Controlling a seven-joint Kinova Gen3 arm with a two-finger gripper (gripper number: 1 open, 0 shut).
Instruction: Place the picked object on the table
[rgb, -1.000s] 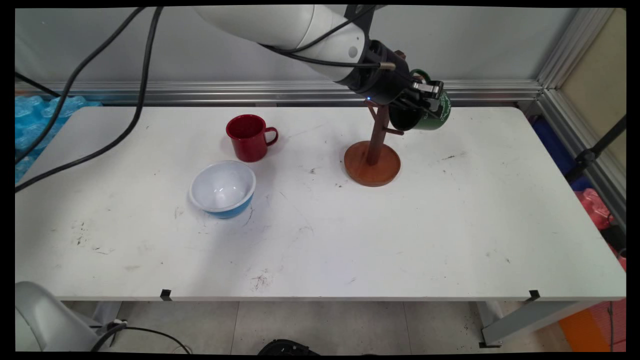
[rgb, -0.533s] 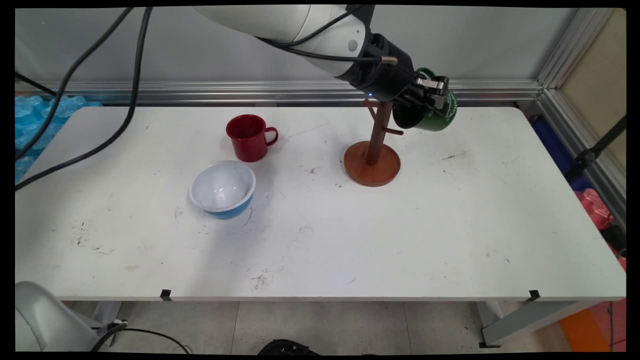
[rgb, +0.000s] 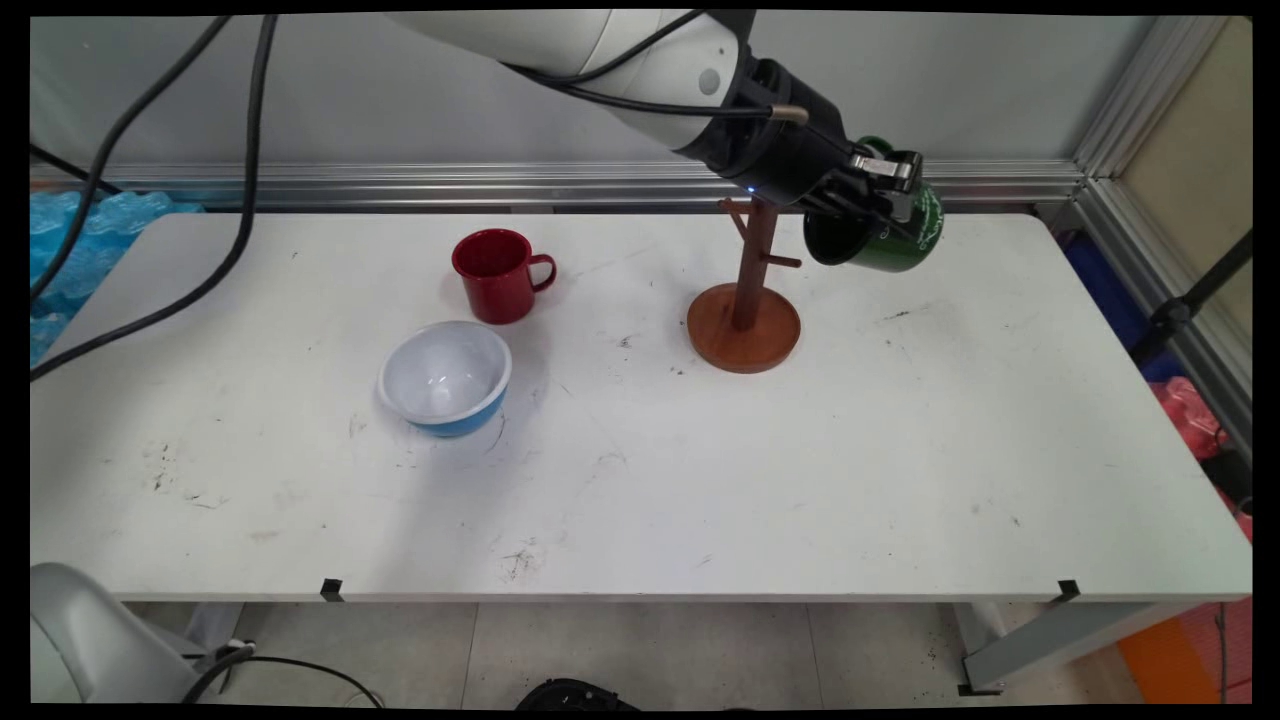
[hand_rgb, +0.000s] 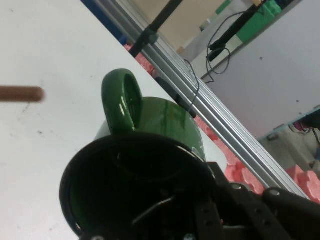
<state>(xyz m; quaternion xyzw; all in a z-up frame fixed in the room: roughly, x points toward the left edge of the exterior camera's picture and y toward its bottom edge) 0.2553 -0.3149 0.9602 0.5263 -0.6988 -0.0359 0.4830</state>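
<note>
Green mug (hand_rgb: 150, 165) handle visible in hand view, partly in main view.

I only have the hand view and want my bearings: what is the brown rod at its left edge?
Observer: A peg of a brown wooden mug tree that stands upright on the white table.
Operator: Where is my mug relative to it?
Observer: The green mug is held by the gripper above the table, tipped on its side, just right of the tree's post.
Operator: Anything else on the table?
Observer: A red mug stands upright, and a blue bowl with a white inside sits nearer the camera, both left of the tree.
</note>
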